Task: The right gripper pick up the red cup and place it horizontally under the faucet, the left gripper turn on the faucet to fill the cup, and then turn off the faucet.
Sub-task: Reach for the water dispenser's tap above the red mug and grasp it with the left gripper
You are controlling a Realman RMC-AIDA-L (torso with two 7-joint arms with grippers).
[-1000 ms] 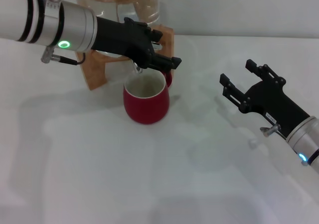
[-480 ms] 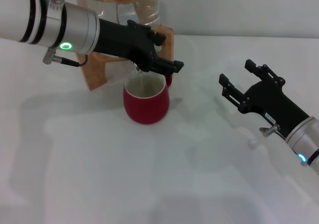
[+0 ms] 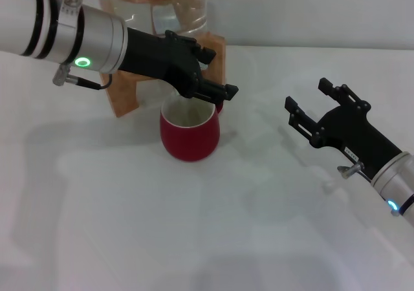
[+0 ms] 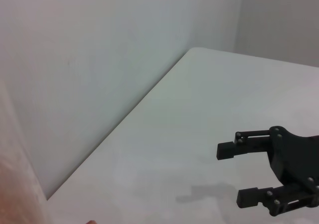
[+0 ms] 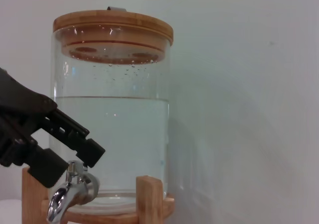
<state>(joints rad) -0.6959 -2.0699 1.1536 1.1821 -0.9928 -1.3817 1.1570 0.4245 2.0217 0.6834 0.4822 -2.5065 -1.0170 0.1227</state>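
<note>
The red cup point(image 3: 189, 133) stands upright on the white table, cream inside showing, right in front of the wooden stand. The faucet point(image 5: 70, 192) is a chrome tap at the foot of the glass water jar point(image 5: 112, 124); in the head view the left gripper mostly hides it. My left gripper point(image 3: 218, 71) reaches in from the left just above the cup's rim, fingers apart on either side of the faucet's top; it also shows in the right wrist view point(image 5: 70, 159). My right gripper point(image 3: 320, 103) is open and empty, off to the right of the cup, and shows in the left wrist view point(image 4: 234, 174).
The jar point(image 3: 174, 6), with its bamboo lid point(image 5: 113, 25), sits on a wooden stand point(image 3: 123, 97) at the back of the table point(image 3: 213, 226). A pale wall rises behind it.
My left gripper has shifted slightly to the right and down over the cup at the faucet. The cup and the right arm have not moved.
</note>
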